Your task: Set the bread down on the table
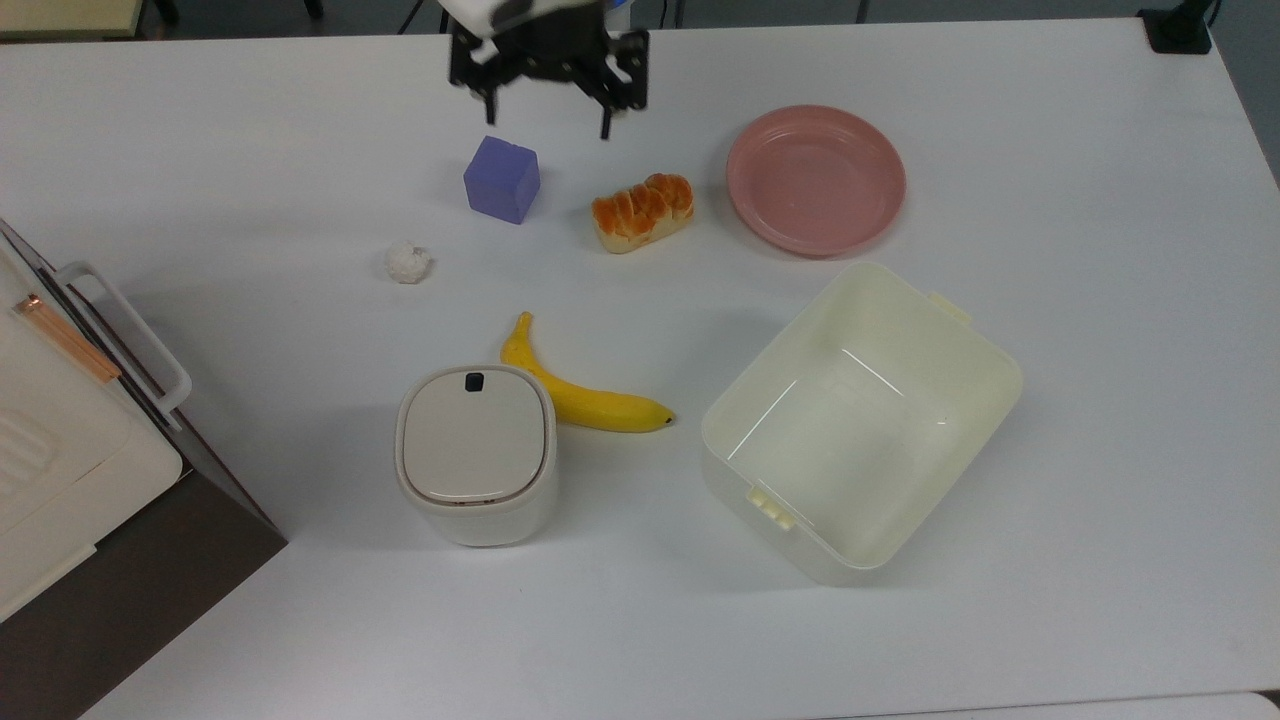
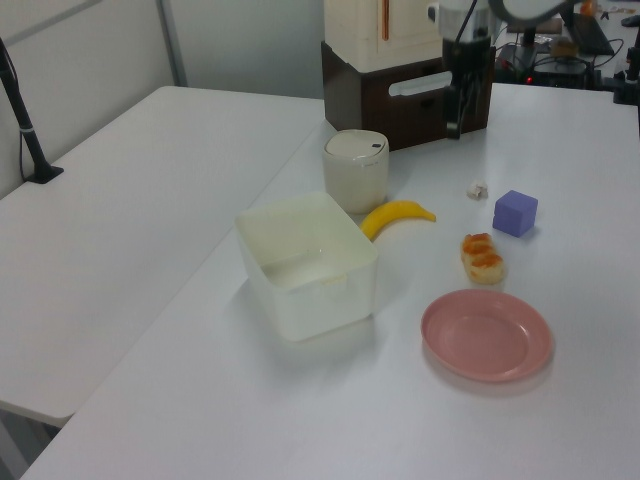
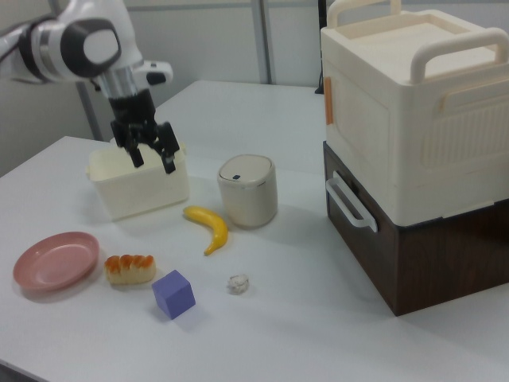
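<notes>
Top view, left to right: small white lumpy ball [image 1: 408,263] alone on the white bench [image 1: 1100,400]; lidded cream bin [image 1: 476,455] touching or just beside the banana [image 1: 585,395]; purple cube [image 1: 501,179]; bread [image 1: 642,212] lying flat on the bench, ridged orange-brown top up, between cube and pink plate [image 1: 816,180], touching neither; empty cream tub [image 1: 862,420] toward the top view's right. Gripper [image 1: 547,112] raised above the bench beyond cube and bread, fingers [image 1: 605,125] spread wide, holding nothing. Right view: gripper [image 3: 153,160] well above the bread [image 3: 130,268], seen in front of the tub. Left view: bread [image 2: 483,257] resting near the plate rim [image 2: 487,335], not on it. Judgement: placement appears done; step in hand is the retreat. To do well: lift straight up and away, fingers kept apart, no sweep low over the cube or bread. Loaf looks stable on its flat underside, unlikely to roll. Risk: slight, only a low pass nudging the cube.
</notes>
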Controlling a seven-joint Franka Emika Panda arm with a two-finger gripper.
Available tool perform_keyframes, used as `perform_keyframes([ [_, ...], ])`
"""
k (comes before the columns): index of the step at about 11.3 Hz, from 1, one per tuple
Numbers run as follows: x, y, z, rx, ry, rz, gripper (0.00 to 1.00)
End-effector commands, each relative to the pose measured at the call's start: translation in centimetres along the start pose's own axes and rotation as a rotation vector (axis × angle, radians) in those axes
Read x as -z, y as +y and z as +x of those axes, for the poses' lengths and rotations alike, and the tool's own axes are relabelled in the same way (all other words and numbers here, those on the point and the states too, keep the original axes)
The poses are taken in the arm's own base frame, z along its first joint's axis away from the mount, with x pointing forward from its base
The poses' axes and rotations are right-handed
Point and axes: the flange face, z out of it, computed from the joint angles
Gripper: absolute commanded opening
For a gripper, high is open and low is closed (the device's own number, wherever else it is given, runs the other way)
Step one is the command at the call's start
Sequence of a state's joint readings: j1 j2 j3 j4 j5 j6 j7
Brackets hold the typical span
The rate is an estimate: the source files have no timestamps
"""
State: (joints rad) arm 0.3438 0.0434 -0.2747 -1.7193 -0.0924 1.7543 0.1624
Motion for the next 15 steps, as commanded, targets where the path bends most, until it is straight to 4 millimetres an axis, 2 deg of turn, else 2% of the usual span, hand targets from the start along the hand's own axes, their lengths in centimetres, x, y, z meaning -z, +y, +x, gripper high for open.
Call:
perform_keyframes([
  [1,4.5,3.3,0.1,-0.046,0.014,0.024,1.00],
  [2,4.5,3.6,0.2,-0.048,0.017,0.022,1.00],
  [3,4.5,5.0,0.4,-0.074,0.023,0.023,1.00],
  [7,4.9,6.9,0.9,-0.118,0.030,0.042,1.00],
  [15,4.6,6.5,1.0,-0.117,0.021,0.068,1.00],
])
